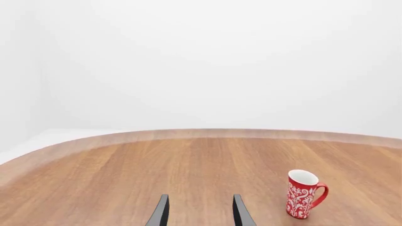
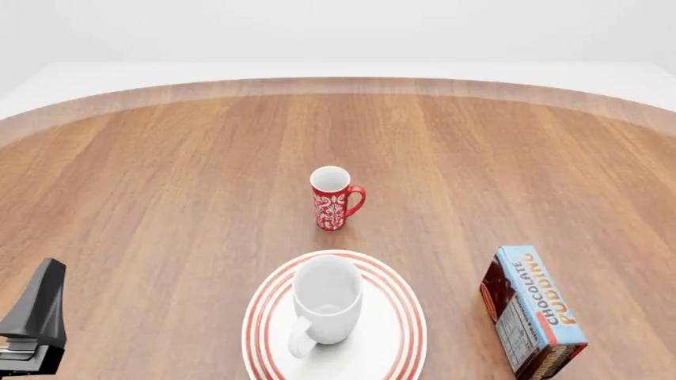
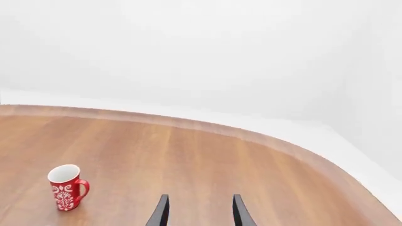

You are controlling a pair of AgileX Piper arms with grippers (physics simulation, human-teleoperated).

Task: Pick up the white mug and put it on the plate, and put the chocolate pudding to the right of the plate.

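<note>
Front view only: white mug (image 2: 326,302) upright on plate (image 2: 393,348), chocolate pudding (image 2: 537,309) right of plate. Wrist views: red mug (image 1: 303,193), left gripper (image 1: 199,213) and right gripper (image 3: 199,213) fingers apart, empty.

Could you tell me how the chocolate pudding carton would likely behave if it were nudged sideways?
The chocolate pudding carton stands on a narrow long edge, so a high nudge would probably tip it flat. Its flat sides mean it should slide, not roll. Being a carton, it likely dents under a hard squeeze.

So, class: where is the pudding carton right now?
In the front view, the pudding carton stands on the table at the near right, just right of the plate without touching it.
</note>
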